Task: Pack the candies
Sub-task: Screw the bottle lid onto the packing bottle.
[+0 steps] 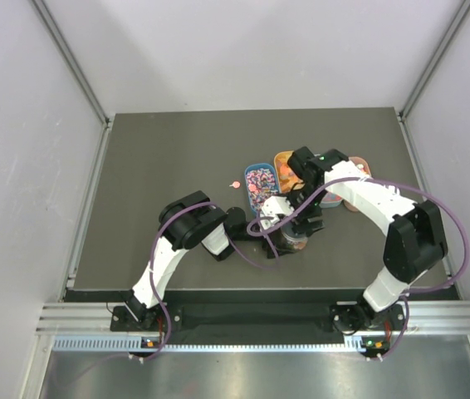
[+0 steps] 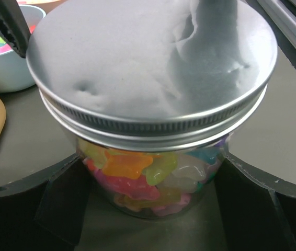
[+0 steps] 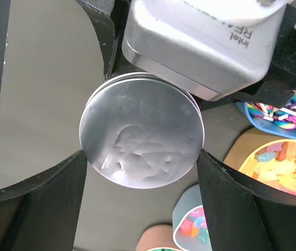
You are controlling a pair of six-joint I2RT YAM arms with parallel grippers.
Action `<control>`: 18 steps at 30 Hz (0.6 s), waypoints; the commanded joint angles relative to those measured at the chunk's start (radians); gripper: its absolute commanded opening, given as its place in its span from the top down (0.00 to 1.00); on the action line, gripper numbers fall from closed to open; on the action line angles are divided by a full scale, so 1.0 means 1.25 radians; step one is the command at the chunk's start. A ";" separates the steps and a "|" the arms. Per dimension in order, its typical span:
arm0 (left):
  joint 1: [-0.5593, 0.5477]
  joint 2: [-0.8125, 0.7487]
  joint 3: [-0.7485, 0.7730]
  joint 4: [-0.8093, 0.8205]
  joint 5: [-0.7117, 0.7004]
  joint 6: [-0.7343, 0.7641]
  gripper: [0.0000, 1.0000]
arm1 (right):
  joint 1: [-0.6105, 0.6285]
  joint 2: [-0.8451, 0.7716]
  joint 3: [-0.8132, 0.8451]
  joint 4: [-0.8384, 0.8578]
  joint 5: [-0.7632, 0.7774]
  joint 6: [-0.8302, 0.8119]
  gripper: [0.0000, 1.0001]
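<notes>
A clear round jar [image 1: 293,238] stands on the dark table, packed with the candies [image 2: 137,172], bright gummies in orange, pink, green and blue. A silver screw lid [image 2: 148,63] sits on top of it. My left gripper [image 2: 153,183] holds the glass body from the side, one black finger [image 2: 64,204] against each wall. My right gripper [image 3: 141,157] comes from above, and its fingertips [image 3: 59,183] press on opposite edges of the lid [image 3: 137,120]. In the top view both grippers, left [image 1: 278,223] and right [image 1: 303,218], meet over the jar.
Behind the jar lie a blue oval tray [image 1: 260,177] of mixed sweets and an orange tray [image 1: 285,166]. A small pale blue bowl [image 3: 195,225] of gummies stands close beside the jar. One loose pink sweet [image 1: 235,184] lies left of the blue tray.
</notes>
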 commanded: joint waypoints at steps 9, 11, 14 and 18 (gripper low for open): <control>0.016 0.032 -0.015 -0.101 -0.085 0.062 1.00 | 0.042 -0.052 -0.131 0.120 -0.069 0.286 0.34; 0.013 0.033 -0.014 -0.100 -0.085 0.063 1.00 | 0.045 -0.059 -0.165 0.168 -0.069 0.373 0.35; 0.013 0.034 -0.015 -0.099 -0.087 0.063 1.00 | 0.046 -0.079 -0.192 0.206 -0.075 0.443 0.37; 0.011 0.035 -0.015 -0.100 -0.089 0.064 1.00 | 0.047 -0.082 -0.196 0.242 -0.059 0.527 0.41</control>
